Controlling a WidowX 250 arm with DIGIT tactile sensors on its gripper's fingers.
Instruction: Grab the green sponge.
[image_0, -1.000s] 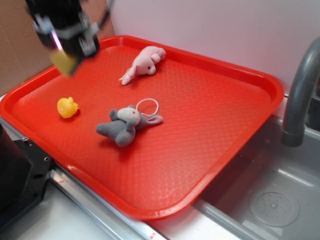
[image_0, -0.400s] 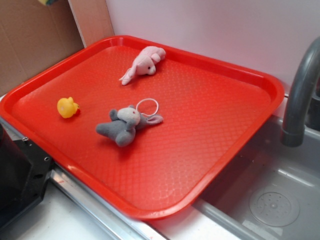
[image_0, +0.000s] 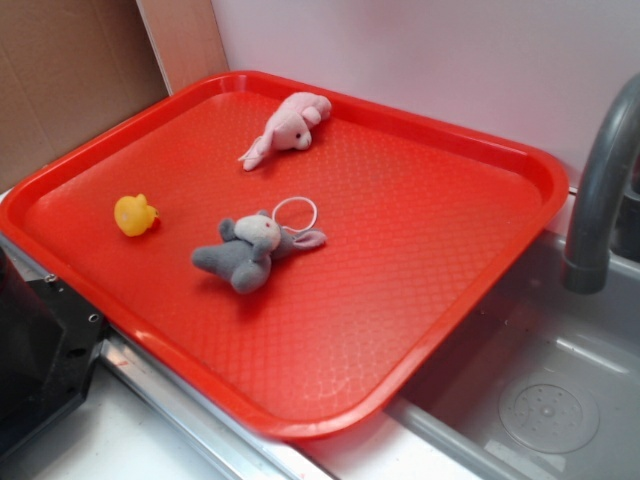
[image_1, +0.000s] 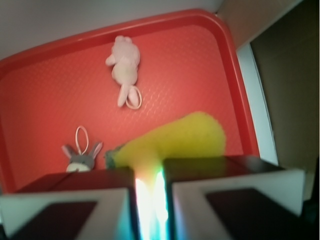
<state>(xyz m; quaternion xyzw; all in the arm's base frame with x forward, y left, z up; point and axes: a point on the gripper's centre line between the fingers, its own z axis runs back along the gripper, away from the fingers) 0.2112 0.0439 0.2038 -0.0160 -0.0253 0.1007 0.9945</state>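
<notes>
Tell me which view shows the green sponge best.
The wrist view: the green sponge juts out from between the gripper fingers, yellow foam with a dark green edge, high above the red tray. The exterior view shows neither sponge nor gripper.

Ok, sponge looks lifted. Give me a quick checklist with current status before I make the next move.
1. Green sponge in the gripper: ok, the wrist view shows it pinched between the fingers.
2. Sponge off the red tray: ok, it hangs above the tray floor.
3. Grip security: cannot tell, only a narrow part sits between the fingers.
4. Nothing else caught: ok, pink plush, grey plush and yellow duck lie apart on the tray.
5. Arm clearance: cannot tell, the arm is outside the exterior view.
</notes>
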